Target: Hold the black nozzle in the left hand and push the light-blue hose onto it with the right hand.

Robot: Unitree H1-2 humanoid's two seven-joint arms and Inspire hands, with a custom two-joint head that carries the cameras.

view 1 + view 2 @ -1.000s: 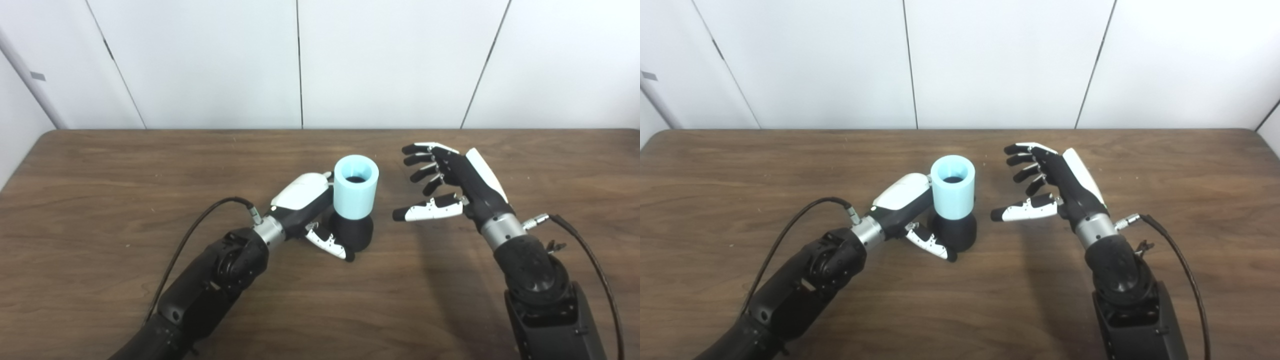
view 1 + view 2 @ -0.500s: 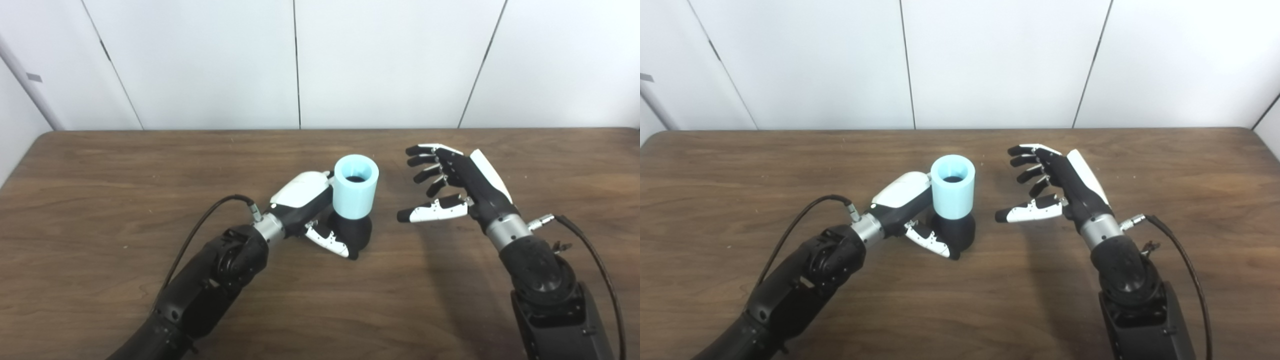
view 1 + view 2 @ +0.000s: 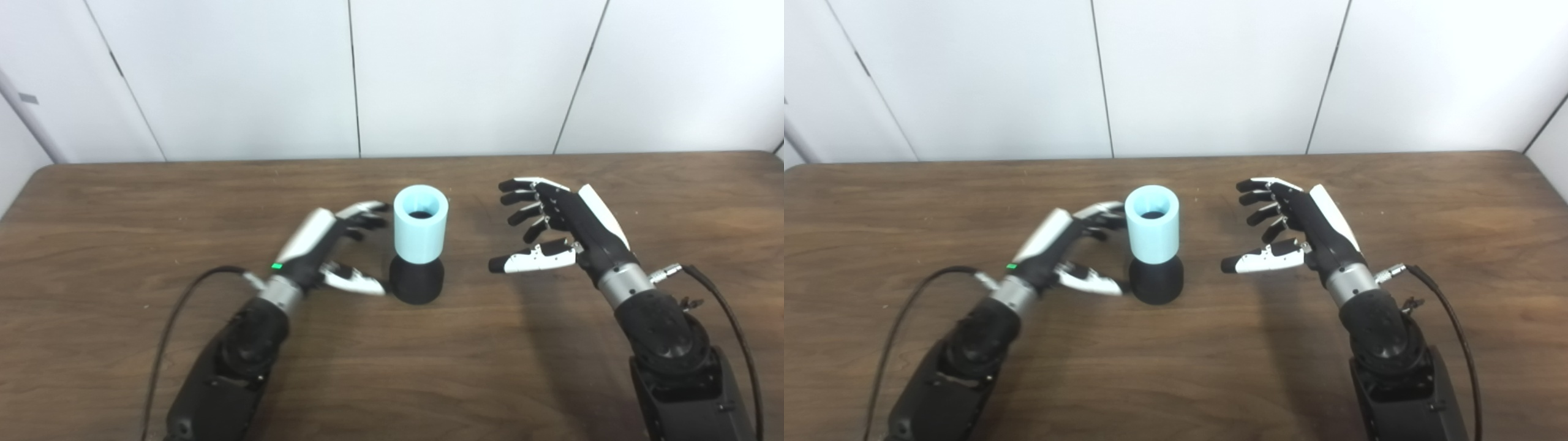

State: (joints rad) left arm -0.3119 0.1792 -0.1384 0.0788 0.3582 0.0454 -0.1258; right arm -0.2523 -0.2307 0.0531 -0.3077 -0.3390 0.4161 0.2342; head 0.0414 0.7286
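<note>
Standing upright mid-table (image 3: 153, 202), our light-blue hose (image 3: 421, 225) sits atop the black nozzle (image 3: 417, 281); our left hand (image 3: 324, 245) is open just beside it, nearer than our open right hand (image 3: 554, 226).

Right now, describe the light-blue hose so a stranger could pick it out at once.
Start at the brown wooden table and look near its middle, between the left hand and the right hand. There the light-blue hose stands upright on the black nozzle. It is the only pale blue thing, a short open-topped tube.
</note>
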